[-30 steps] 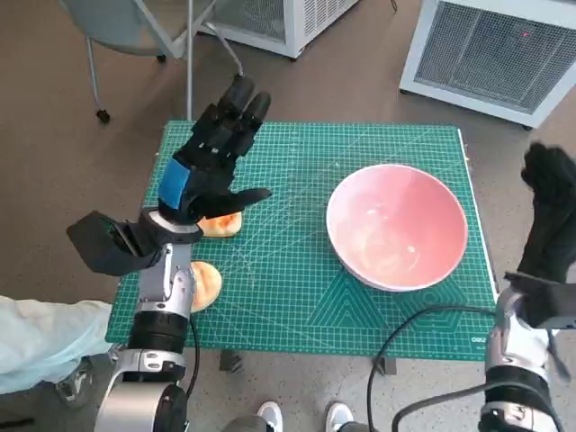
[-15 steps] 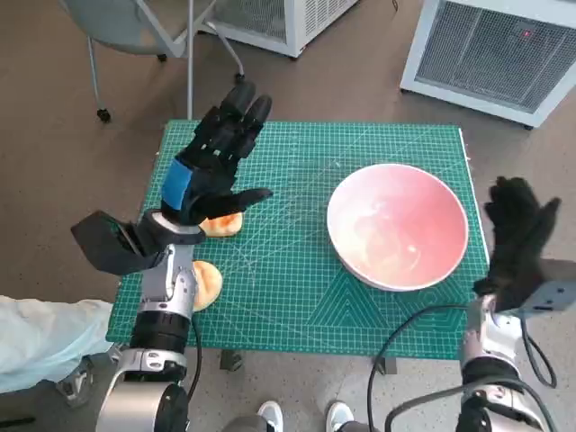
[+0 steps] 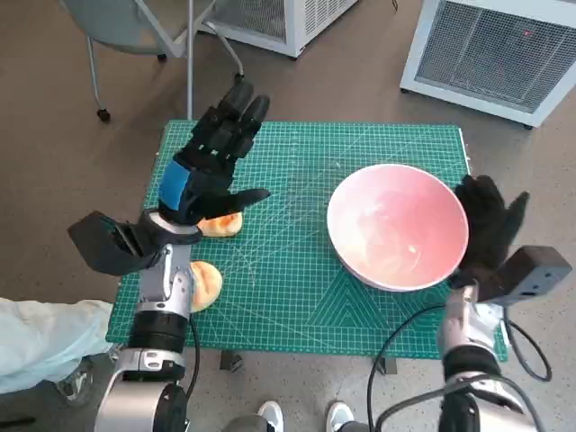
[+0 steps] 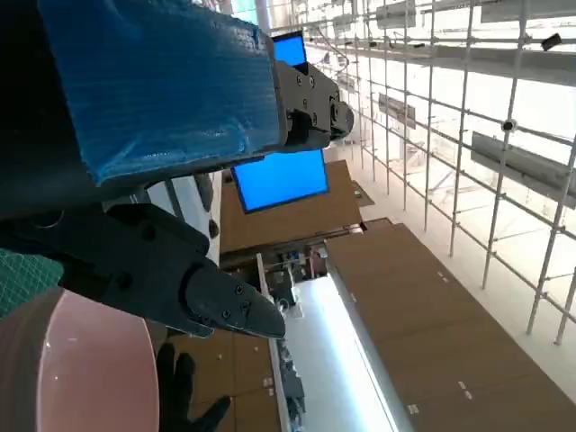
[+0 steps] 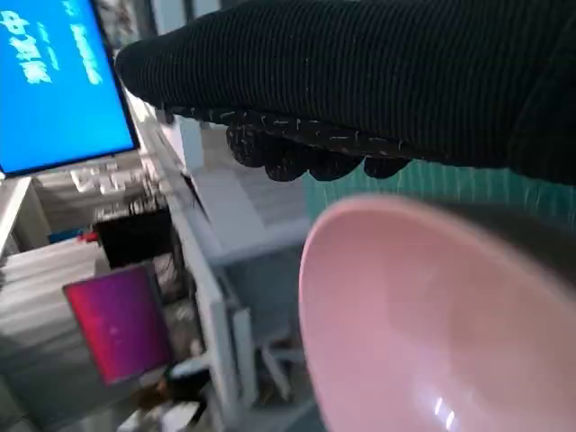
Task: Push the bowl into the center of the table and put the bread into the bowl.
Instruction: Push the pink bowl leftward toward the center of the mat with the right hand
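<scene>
Pushing stage: right hand (image 3: 489, 225), fingers spread, empty, just beside bowl (image 3: 397, 225) right rim.
Left hand (image 3: 209, 162): spread, empty, above bread (image 3: 220, 224).
Next: shove bowl leftward toward tabletop (image 3: 297, 297) centre.

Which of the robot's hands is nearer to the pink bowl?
The right hand. It is just beside the pink bowl at its right rim, open. The left hand is across the mat, raised above the bread pieces, well apart from the bowl.

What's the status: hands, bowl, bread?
Left hand open, above the bread. Right hand open beside the bowl, contact unclear. Bowl on the mat's right half, empty. Second bread piece near the left forearm.
</scene>
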